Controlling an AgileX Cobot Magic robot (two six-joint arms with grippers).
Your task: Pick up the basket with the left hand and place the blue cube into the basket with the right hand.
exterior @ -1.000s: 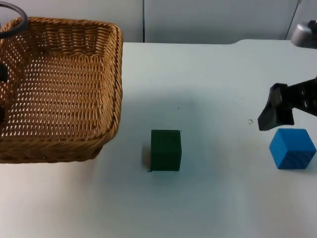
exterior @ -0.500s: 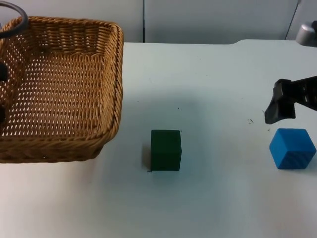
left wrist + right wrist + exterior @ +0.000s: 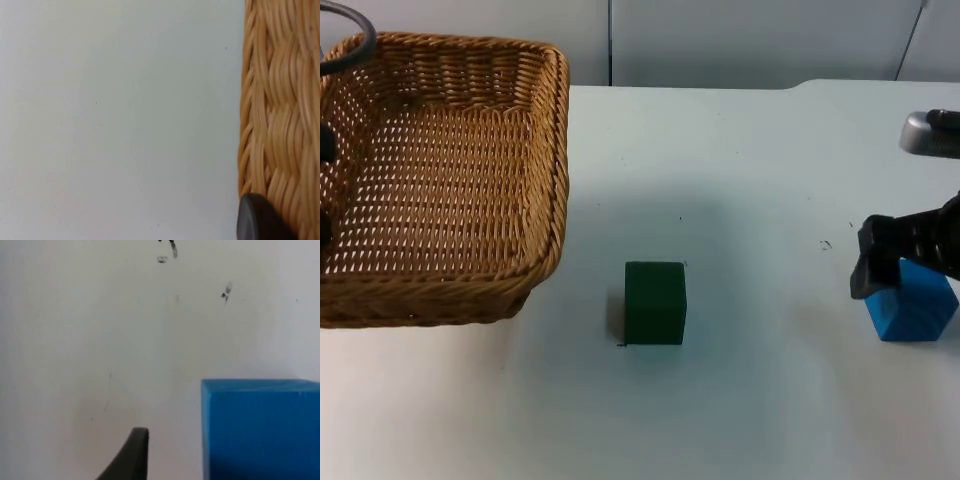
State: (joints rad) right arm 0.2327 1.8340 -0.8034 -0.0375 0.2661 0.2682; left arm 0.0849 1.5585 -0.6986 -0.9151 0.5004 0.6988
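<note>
The wicker basket (image 3: 440, 180) is at the left, and it looks raised off the table. My left gripper (image 3: 323, 190) is at its left rim, shut on it; one black fingertip (image 3: 257, 220) lies against the woven rim (image 3: 280, 115). The blue cube (image 3: 912, 312) rests on the table at the far right. My right gripper (image 3: 900, 272) is down over it and open. One of its fingers (image 3: 872, 268) stands just left of the cube, with a gap between that fingertip (image 3: 132, 455) and the cube's face (image 3: 260, 430). The other finger is hidden.
A dark green cube (image 3: 655, 302) sits on the white table (image 3: 740, 160) between basket and blue cube. The grey partition wall (image 3: 740, 40) closes the far edge. Small dark marks (image 3: 167, 252) dot the table beyond the blue cube.
My right gripper has come down and forward onto the blue cube, so its finger now stands beside the cube's left face. Basket, left gripper and green cube have not moved.
</note>
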